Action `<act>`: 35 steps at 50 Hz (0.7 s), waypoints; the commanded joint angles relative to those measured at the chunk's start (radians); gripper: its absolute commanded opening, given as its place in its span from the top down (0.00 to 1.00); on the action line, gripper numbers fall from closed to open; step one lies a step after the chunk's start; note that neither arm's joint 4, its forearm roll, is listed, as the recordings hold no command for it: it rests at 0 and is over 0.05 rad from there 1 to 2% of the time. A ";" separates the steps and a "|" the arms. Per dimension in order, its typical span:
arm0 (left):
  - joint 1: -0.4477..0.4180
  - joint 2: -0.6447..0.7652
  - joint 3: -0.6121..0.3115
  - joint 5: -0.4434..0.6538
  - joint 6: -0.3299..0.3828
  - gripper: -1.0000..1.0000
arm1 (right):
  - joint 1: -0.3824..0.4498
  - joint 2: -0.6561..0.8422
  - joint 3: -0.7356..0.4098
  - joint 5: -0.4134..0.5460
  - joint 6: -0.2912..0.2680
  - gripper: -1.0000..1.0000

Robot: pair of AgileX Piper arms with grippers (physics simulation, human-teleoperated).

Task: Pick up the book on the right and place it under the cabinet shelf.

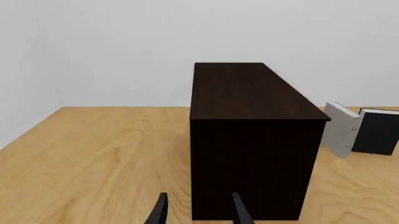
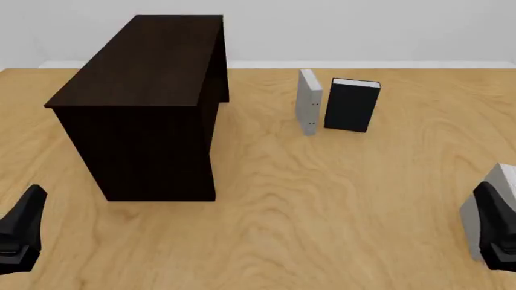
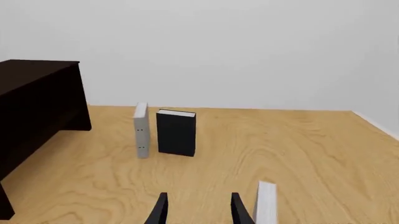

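Book (image 2: pixel 493 205), the light-grey one on the right, stood upright on the table (image 2: pixel 322 199) at the near right edge of the front view, just beside the right gripper (image 3: pixel 196 208). We judged it not yet grasped: in the right wrist view it appeared outside the gripper's fingers, to one side, not between them. The right fingers were spread with nothing held. The left gripper (image 1: pixel 198 210) was likewise spread and empty, low on the near left, facing the closed end of the cabinet (image 2: pixel 149 90).

We saw the cabinet at far left, well apart from the book. A second grey book (image 2: pixel 309 101) and a black book (image 2: pixel 351 105) stood upright, close together, mid-table.

We judged no step complete. Grasp, lift, carry across and placement under the shelf all remained.
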State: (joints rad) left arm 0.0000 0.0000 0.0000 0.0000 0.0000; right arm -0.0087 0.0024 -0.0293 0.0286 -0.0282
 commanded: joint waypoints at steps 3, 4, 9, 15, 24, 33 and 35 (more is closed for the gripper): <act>0.000 0.000 0.000 0.000 0.000 0.00 | -0.043 0.002 -0.057 0.045 -0.027 0.00; 0.000 0.000 0.000 0.000 0.000 0.00 | -0.048 0.001 -0.068 0.049 -0.034 0.00; 0.000 0.000 0.000 0.000 0.000 0.00 | -0.079 -0.001 -0.172 0.131 -0.058 0.00; 0.000 0.000 0.000 0.000 0.000 0.00 | -0.112 -0.001 -0.335 0.279 -0.047 0.00; 0.000 0.000 0.000 0.000 0.000 0.00 | -0.201 0.128 -0.534 0.452 -0.054 0.00; 0.000 0.000 0.000 0.000 0.000 0.00 | -0.263 0.205 -0.610 0.529 -0.047 0.00; 0.000 0.000 0.000 0.000 0.000 0.00 | -0.283 0.223 -0.616 0.539 -0.060 0.00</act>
State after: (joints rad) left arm 0.0000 0.0000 0.0000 0.0000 0.0000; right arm -0.2113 0.1393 -0.5419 0.4646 -0.0685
